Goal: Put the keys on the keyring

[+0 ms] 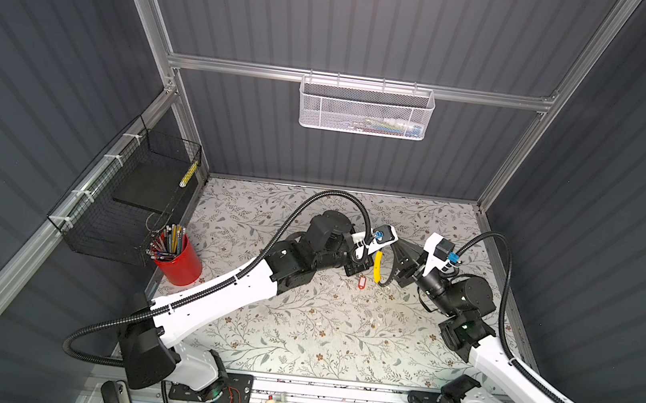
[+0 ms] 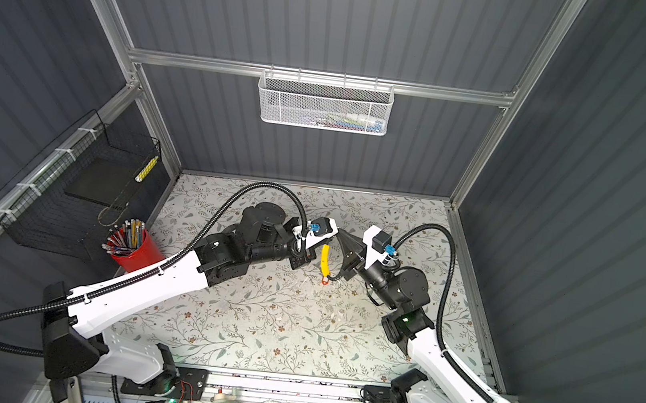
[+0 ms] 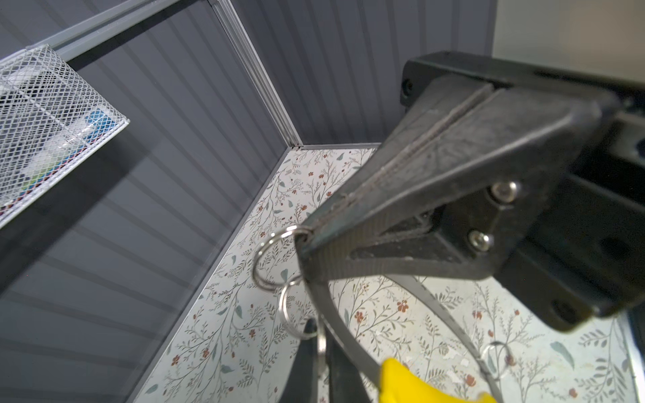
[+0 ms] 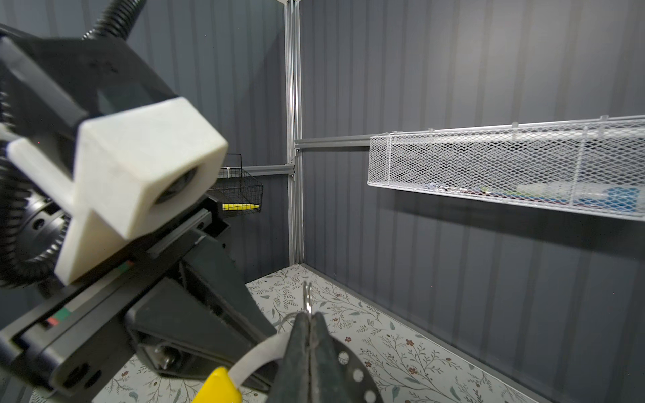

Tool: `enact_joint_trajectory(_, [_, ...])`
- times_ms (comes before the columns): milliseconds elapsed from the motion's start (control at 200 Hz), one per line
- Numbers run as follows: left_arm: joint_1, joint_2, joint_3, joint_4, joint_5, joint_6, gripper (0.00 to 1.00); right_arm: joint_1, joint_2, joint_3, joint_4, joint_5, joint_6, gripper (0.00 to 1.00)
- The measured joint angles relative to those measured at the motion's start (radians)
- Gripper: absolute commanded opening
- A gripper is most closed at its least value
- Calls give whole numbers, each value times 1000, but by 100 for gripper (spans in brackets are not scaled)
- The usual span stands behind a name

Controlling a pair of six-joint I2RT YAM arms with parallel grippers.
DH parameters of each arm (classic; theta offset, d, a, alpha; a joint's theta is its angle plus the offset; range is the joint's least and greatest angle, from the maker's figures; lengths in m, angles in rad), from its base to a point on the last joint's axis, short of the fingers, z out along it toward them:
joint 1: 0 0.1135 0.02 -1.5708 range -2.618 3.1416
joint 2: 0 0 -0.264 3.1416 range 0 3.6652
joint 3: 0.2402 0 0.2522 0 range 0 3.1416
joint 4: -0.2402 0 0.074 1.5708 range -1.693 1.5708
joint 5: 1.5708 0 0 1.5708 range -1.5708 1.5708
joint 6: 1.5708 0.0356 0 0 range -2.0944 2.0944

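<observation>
Both grippers meet above the middle of the floral table. The keyring (image 3: 348, 333), a thin grey band with a yellow segment (image 1: 378, 268) (image 2: 324, 259), hangs from my right gripper (image 4: 309, 321). That gripper is shut on the band (image 4: 352, 370), and a small split ring (image 4: 308, 296) sticks out past its tips. In the left wrist view that ring (image 3: 270, 258) links to a second small ring (image 3: 321, 343), on which my left gripper (image 3: 319, 322) is shut. A key's red tag (image 1: 362, 280) (image 2: 324, 281) shows just below the grippers. The key blades are hidden.
A white mesh basket (image 1: 366, 107) hangs on the back wall. A black wire basket (image 1: 133, 196) is fixed to the left wall. A red cup of pens (image 1: 179, 262) stands at the table's left edge. Another small ring (image 3: 497, 356) lies on the table (image 1: 317, 336).
</observation>
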Motion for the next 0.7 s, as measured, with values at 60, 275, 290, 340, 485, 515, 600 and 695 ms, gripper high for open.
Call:
enact_joint_trajectory(60, [-3, 0, 15, -28, -19, 35, 0, 0, -6, 0, -16, -1, 0, 0])
enact_joint_trajectory(275, [-12, 7, 76, -119, -77, 155, 0, -2, -15, 0, -48, -18, 11, 0])
enact_joint_trajectory(290, [-12, 7, 77, -124, -80, 162, 0, -3, -16, 0, -51, -21, 13, 0])
enact_joint_trajectory(340, [-14, 7, 80, -134, -91, 183, 0, -7, -19, 0, -56, -33, 16, 0])
enact_joint_trajectory(485, [-14, 7, 84, -157, -117, 235, 0, -15, -21, 0, -73, -59, 31, 0])
enact_joint_trajectory(515, [-14, 7, 84, -161, -122, 244, 0, -16, -22, 0, -75, -63, 34, 0])
enact_joint_trajectory(600, [-14, 8, 84, -167, -130, 264, 0, -20, -24, 0, -80, -76, 38, 0])
enact_joint_trajectory(695, [-14, 11, 84, -171, -133, 278, 0, -24, -26, 0, -80, -84, 48, 0])
